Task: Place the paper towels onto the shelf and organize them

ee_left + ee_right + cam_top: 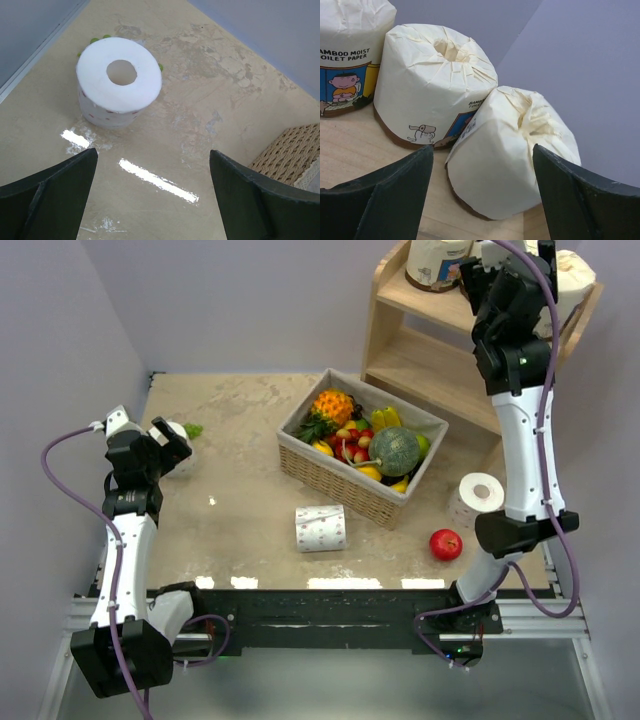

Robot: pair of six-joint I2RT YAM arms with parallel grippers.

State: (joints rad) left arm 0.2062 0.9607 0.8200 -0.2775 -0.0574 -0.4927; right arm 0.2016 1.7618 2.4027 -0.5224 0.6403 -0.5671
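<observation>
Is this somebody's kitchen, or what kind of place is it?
Probably a robot practice lab, not a real kitchen: the left arm and right arm are bolted to a metal frame, and plain walls box in the table.

Cream-wrapped paper towels (432, 85): three, filling the right wrist view from upper left to lower right.
Bare white paper towels (320, 528): three in the top view, one at left, one at centre, one at right.
Shelf (425, 368): one, two tiers, upper right of the top view.
Wicker basket (330, 472): one, centre.
Red apple (446, 544): one, lower right.
Pineapple (333, 405): one, in the basket.
Green melon (395, 450): one, in the basket.
</observation>
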